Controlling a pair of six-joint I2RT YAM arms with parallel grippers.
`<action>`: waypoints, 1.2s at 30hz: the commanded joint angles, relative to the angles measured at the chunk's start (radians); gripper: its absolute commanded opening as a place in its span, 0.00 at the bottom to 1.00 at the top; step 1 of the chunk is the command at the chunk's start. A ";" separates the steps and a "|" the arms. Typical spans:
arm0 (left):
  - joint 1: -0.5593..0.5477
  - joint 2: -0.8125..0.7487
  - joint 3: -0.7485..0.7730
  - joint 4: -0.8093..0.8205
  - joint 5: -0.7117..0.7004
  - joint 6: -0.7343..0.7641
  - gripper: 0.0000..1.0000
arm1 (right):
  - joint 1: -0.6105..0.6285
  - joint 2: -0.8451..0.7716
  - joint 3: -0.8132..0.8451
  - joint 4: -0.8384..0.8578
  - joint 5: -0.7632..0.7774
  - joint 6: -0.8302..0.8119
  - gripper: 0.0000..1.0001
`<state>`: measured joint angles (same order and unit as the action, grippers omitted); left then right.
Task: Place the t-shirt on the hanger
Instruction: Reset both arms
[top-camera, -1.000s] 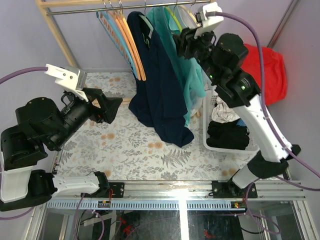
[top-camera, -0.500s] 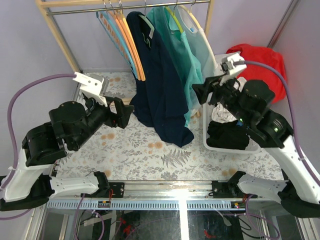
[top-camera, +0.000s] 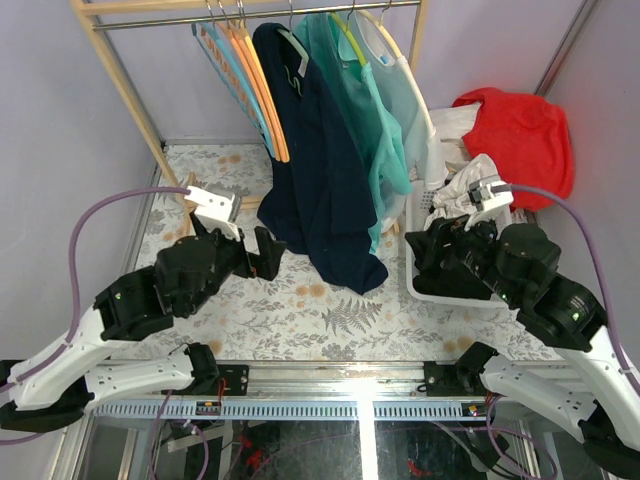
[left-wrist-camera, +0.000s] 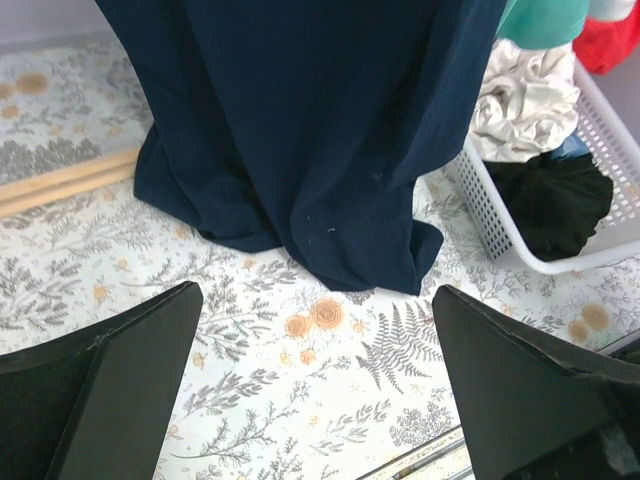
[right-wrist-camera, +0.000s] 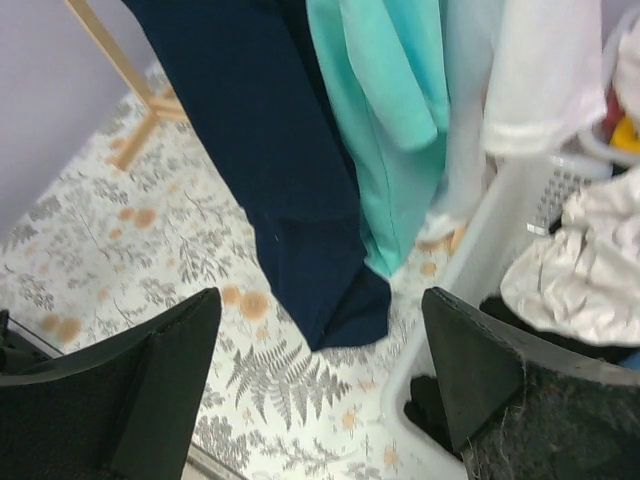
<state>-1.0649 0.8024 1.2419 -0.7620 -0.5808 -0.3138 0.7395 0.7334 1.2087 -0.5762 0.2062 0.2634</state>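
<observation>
Pulling back low from the rail (top-camera: 250, 17), with left hand (top-camera: 268, 252) and right hand (top-camera: 420, 250) both spread apart, holding nothing. Leaving the t-shirt (top-camera: 325, 170) hanging on the hanger (top-camera: 297, 60), hem pooling on the tabletop (top-camera: 300, 310). Probably finishing the task.

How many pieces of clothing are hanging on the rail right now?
3: the navy t-shirt on the left, the teal-green shirt in the middle, a pale blue shirt on the right. More may hide between them.
</observation>
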 joint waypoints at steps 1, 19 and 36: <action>0.005 -0.022 -0.078 0.116 -0.003 -0.092 1.00 | -0.004 -0.046 -0.050 -0.066 0.044 0.094 0.91; 0.005 -0.081 -0.236 0.099 -0.067 -0.220 1.00 | -0.004 -0.179 -0.283 -0.094 -0.003 0.195 0.99; 0.005 -0.048 -0.267 0.169 -0.087 -0.183 1.00 | -0.004 -0.210 -0.277 -0.075 0.086 0.199 0.99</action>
<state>-1.0649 0.7567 0.9874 -0.6750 -0.6289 -0.5079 0.7395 0.5072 0.9092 -0.7052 0.2459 0.4496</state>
